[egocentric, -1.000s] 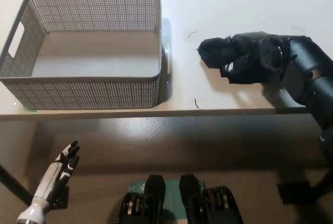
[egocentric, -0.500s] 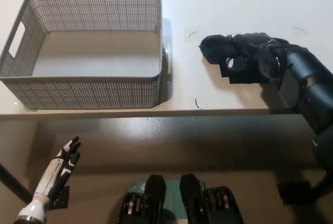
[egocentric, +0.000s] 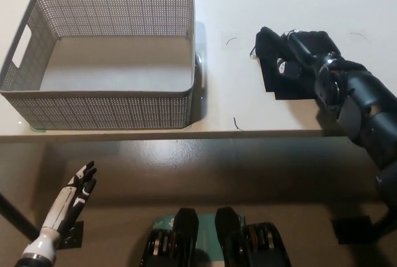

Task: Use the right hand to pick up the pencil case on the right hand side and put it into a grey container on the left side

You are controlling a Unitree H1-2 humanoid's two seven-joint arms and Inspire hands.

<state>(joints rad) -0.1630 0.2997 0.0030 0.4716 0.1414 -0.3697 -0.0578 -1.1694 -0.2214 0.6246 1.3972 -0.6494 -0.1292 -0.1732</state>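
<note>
The black pencil case (egocentric: 268, 53) is on the right part of the white table (egocentric: 223, 93), with its left end tipped up. My black right hand (egocentric: 303, 56) lies over its right side, partly closed on it. Case and hand are both black, so the exact grip is hard to make out. To the left on the same table stands the grey mesh container (egocentric: 111, 108), with nothing inside it. About a hand's width of bare table separates it from the case. My white left hand (egocentric: 71, 195) rests open at the lower left, below the table's front edge.
The table's front edge (egocentric: 205, 135) runs across the middle of the picture. Two small dark threads (egocentric: 235, 123) lie on the table between the container and the case. A cut-out handle (egocentric: 17, 48) shows in the container's left wall.
My right hand has shifted right and towards the back of the table. The pencil case has gone with it, and its left end has swung up and away from the container.
</note>
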